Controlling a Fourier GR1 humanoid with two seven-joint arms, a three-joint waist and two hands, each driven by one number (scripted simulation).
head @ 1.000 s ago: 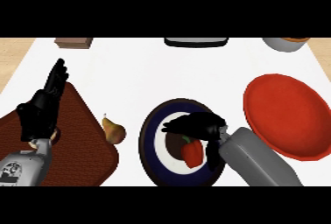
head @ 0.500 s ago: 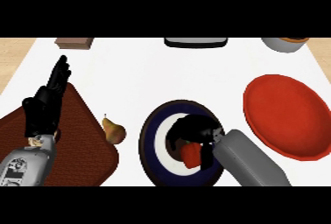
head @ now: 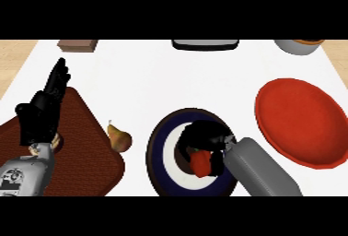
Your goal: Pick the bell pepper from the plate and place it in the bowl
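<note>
Spanning the whole view, the white counter (head: 170, 78) carries every item; the landmark is the plate (head: 163, 147), dark blue with a white ring, lying toward the near edge. Left of the plate lies a brown board (head: 88, 152). Right of the plate lies the red bowl (head: 299, 120), apart from the plate's rim. Above the board, left of the plate, the left hand (head: 42, 110) stands with straight, released fingers, placed as it was one second ago. Over the plate's centre, the right hand (head: 204, 136) has its fingers (head: 216, 161) curled around the bell pepper (head: 200, 163); earlier the hand sat nearer the plate's far rim, and it has since closed down over the pepper. The red pepper remains on the plate's dark centre. Between board and plate lies a pear (head: 119, 137).
</note>
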